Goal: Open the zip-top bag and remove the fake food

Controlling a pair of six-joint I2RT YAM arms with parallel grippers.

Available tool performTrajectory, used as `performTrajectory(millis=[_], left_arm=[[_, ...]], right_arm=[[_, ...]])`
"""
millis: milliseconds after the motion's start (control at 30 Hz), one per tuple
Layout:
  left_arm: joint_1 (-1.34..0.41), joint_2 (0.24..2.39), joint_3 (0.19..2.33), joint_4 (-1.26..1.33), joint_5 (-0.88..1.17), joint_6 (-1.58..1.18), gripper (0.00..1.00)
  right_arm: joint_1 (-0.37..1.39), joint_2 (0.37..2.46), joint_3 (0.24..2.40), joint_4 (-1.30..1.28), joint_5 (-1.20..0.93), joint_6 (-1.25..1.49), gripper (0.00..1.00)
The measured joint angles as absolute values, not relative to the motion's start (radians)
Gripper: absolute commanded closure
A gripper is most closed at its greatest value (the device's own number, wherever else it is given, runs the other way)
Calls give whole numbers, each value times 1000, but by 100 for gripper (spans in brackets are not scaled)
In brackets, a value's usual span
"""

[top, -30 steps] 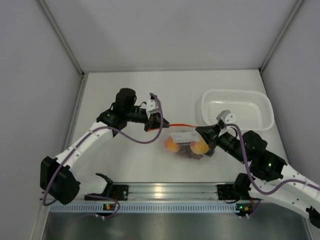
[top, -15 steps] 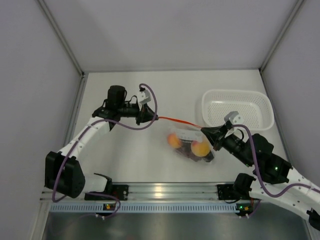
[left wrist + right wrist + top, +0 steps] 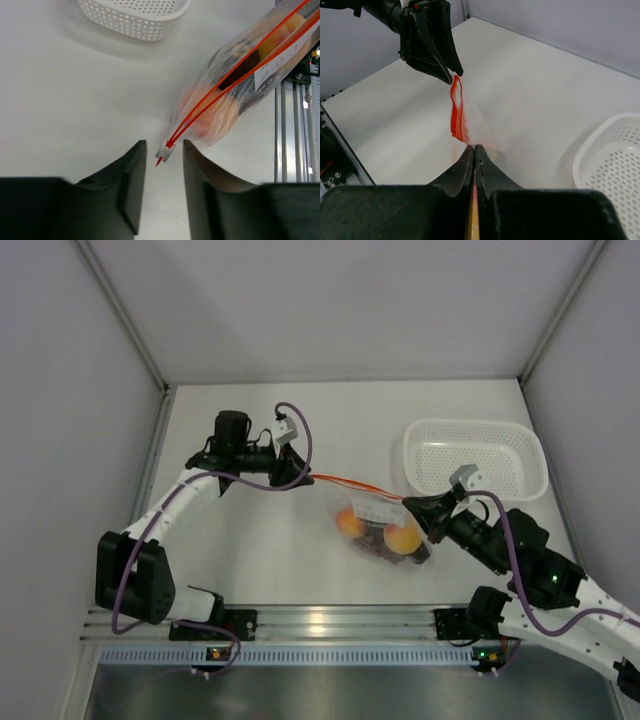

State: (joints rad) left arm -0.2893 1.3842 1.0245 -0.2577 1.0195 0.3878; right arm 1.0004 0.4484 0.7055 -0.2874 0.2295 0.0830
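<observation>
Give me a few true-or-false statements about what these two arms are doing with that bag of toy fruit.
1. The right gripper is shut on the zip-top bag. True.
2. The left gripper is clamped on the bag's slider. False: its jaws stand apart, with the slider between them and untouched.
3. The fake food lies in the white basket. False: it is inside the bag.
4. The basket stands on the right arm's side of the table. True.

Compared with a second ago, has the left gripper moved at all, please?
Yes. The left gripper has shifted left, farther from the white basket.
</observation>
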Motion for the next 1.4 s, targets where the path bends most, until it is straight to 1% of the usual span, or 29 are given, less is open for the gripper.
performTrajectory(millis=[67, 133, 200, 467, 633, 1033, 1200, 1267, 1300, 1333, 1400], left_arm=[[-279, 1385, 1024, -262, 1049, 376, 41], [-274, 1382, 1025, -262, 1076, 367, 36], [-281, 1377, 1029, -264, 1078, 360, 34], [-429, 1372, 1145, -262, 1032, 340, 34], [-522, 1372, 1164, -259, 1017, 350, 36], [-537, 1372, 1161, -259, 1026, 364, 39], [-538, 1372, 1134, -260, 1058, 370, 45], [-540, 1375, 1129, -261, 1061, 370, 51], [-542, 1378, 1129, -261, 1061, 370, 55], [-545, 1383, 1129, -260, 1058, 369, 65], [-554, 1397, 1129, -261, 1046, 366, 76]], right_arm=[[1000, 447, 701, -282, 218, 83, 100], [1000, 449, 698, -280, 203, 83, 100], [1000, 452, 693, -278, 184, 83, 100], [1000, 461, 686, -277, 118, 80, 100], [1000, 474, 686, -276, 102, 80, 100], [1000, 483, 686, -272, 85, 80, 100], [1000, 488, 686, -268, 85, 80, 100], [1000, 490, 686, -265, 85, 80, 100], [1000, 491, 686, -261, 85, 80, 100], [1000, 491, 686, -257, 84, 80, 100], [1000, 491, 686, -251, 83, 80, 100]])
